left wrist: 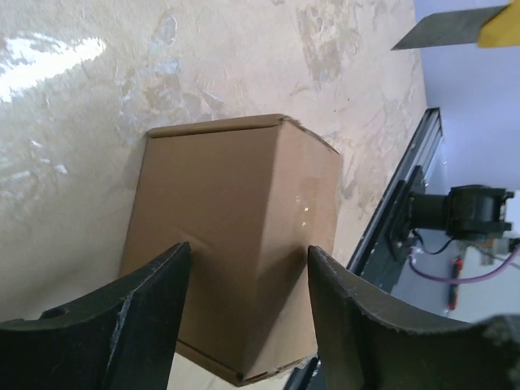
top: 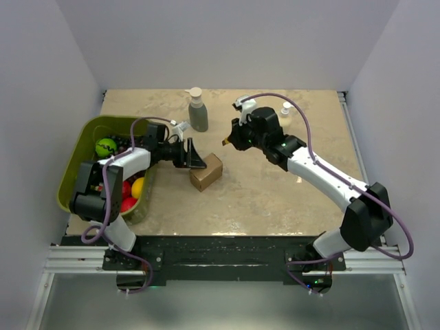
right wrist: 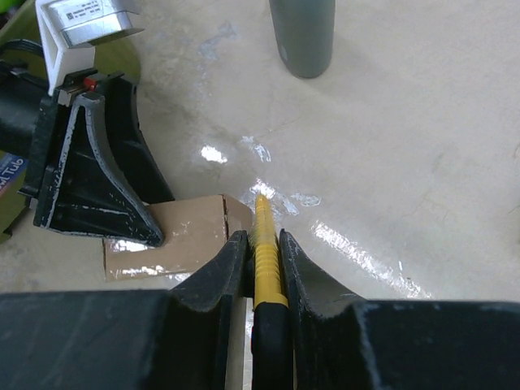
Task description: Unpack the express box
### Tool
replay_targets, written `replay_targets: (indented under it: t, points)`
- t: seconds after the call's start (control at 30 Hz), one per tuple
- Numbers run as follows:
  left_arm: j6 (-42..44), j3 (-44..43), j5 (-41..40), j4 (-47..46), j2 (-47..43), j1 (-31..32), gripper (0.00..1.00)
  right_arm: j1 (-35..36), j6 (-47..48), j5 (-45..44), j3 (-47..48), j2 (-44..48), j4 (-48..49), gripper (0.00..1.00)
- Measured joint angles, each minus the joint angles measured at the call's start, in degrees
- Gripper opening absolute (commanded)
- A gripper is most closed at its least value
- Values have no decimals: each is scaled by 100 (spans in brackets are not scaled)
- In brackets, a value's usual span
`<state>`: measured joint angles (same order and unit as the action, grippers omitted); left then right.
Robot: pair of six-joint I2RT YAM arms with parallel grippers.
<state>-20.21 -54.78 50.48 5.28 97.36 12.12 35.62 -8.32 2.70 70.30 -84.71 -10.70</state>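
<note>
Matt cardboard express box (left wrist: pixel 236 236) w/ shiny tape (right wrist: pixel 162 253); glossy stone-look table (top: pixel 275 199).

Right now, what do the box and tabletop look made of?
Express box: brown cardboard, matte, creased fold edges, a shinier strip that may be tape. Tabletop: glossy beige veined surface with glare; polished stone or printed laminate, cannot tell.
</note>
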Motion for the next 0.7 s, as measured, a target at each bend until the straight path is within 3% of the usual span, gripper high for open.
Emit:
replay_targets:
  t: [0.4, 0.7]
  points:
    - [-1025, 129, -146, -758, -13, -44, 62, 138, 238, 452, 61, -203, -28, 0]
    - [-1082, 238, -146, -1095, -26, -46, 62, 680, 326, -186, 31, -201, 302, 0]
